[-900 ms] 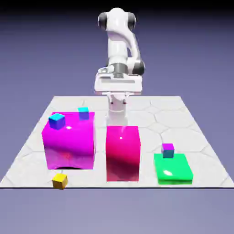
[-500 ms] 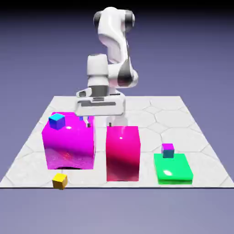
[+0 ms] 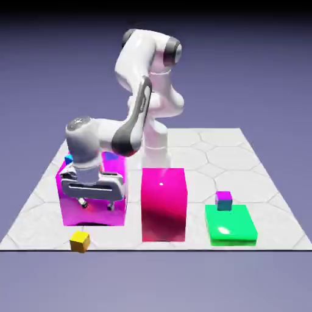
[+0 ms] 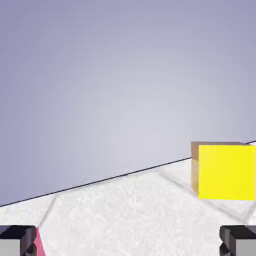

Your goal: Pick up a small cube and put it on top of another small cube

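Yellow cube on the table, near its front edge, below the claw in the exterior view and apart from it. The claw's fingers stand apart with nothing between them; in the hand view, the cube lies toward the right.

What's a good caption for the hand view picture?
Open pincer above the white table, yellow cube off to one side.

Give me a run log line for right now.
fingers: open, empty | yellow cube: on table, ungripped | stack: not made | phase: likely approaching yellow cube
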Robot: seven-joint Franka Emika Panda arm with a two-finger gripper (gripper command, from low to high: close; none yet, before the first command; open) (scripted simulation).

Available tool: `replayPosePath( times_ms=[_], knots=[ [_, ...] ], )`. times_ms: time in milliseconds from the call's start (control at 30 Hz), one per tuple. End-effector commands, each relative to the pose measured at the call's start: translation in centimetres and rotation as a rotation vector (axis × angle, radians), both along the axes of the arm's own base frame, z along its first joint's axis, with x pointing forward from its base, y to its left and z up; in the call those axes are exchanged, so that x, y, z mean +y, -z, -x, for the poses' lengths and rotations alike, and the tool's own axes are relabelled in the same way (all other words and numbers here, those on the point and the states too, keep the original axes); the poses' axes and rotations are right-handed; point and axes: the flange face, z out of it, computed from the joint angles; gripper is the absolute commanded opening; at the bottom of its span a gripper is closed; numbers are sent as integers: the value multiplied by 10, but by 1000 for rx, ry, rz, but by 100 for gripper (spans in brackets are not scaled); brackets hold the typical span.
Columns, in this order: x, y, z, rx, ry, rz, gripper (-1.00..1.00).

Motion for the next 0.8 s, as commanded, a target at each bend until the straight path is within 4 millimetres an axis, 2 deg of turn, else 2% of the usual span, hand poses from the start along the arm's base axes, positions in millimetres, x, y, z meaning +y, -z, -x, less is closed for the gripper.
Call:
replayPosePath(
  times_ms=[0, 267, 433, 467, 567, 600, 633, 733, 767],
  knots=[
    [-7, 7, -3, 24, 3, -2, 0],
    [-47, 54, -21, 200, 0, -5, 0],
    [-59, 79, -33, 302, -31, 2, 0],
    [-59, 79, -33, 302, -31, 2, 0],
    [-54, 145, -15, 302, -31, 2, 0],
    [-54, 145, -15, 302, -31, 2, -100],
    [-54, 145, -15, 302, -31, 2, -100],
    [-57, 80, -34, 304, -35, 5, -100],
    [-43, 83, -35, 315, -60, 23, -100]
  ],
)
